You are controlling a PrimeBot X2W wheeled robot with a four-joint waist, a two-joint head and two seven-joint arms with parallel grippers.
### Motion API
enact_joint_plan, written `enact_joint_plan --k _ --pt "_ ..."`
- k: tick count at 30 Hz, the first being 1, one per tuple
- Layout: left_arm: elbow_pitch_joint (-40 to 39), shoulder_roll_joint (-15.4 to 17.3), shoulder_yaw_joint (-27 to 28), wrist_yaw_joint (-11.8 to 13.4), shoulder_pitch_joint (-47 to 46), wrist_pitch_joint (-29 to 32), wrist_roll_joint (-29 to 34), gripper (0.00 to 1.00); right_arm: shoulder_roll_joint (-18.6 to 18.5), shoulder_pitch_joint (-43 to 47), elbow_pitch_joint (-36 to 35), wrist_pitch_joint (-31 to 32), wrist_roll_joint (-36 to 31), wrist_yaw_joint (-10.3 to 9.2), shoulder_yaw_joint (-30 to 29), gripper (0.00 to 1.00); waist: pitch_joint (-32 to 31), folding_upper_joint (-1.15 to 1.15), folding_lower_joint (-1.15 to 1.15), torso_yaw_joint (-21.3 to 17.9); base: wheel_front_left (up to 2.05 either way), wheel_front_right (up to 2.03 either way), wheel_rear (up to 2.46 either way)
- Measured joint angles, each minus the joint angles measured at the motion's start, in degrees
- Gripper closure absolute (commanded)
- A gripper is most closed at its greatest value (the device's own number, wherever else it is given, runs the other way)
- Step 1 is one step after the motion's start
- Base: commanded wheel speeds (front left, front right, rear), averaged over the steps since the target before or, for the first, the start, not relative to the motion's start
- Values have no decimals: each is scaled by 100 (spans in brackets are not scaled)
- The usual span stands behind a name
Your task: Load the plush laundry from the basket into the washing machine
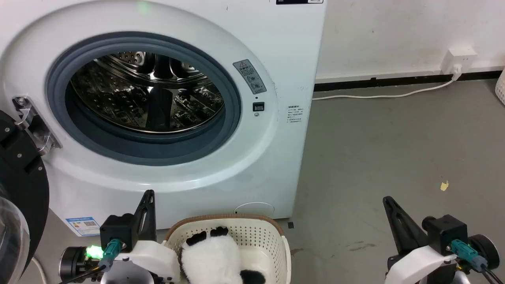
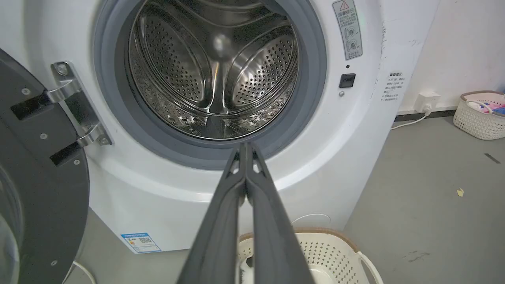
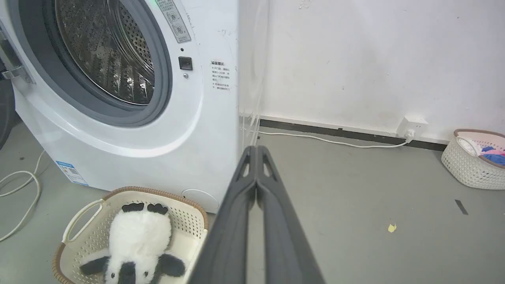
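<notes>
I have the washing machine (image 1: 272, 59) across my head view from 9 to 12 o'clock. Its black-framed glass door (image 1: 19, 185) is swung open at 9 o'clock, and the shiny steel drum (image 1: 150, 94) shows through the grey porthole. The cream basket (image 1: 256, 232) sits on the grey floor (image 1: 394, 138) at 6 o'clock, just in front of the machine's foot. The panda soft toy (image 1: 211, 258) lies inside it, two black paws pointing toward the washer at 12 o'clock.

My left gripper (image 1: 149, 195) stands at 7 o'clock, just beside the basket's left rim, its fingers pressed flat against each other. My right gripper (image 1: 388, 201) is at 5 o'clock over the floor, well apart from the basket, and it is clenched tight the same way.

In the right wrist view, a second basket (image 3: 471, 167) of coloured clothes sits at 3 o'clock by the wall, near a white socket (image 3: 412, 125).
</notes>
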Motion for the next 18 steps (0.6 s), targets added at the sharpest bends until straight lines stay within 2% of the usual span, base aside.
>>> enact_joint_plan --k 18 --pt "0 0 -2 0 0 0 0 100 0 0 0 0 0 0 -2 100 0 0 0 0 0 0 0"
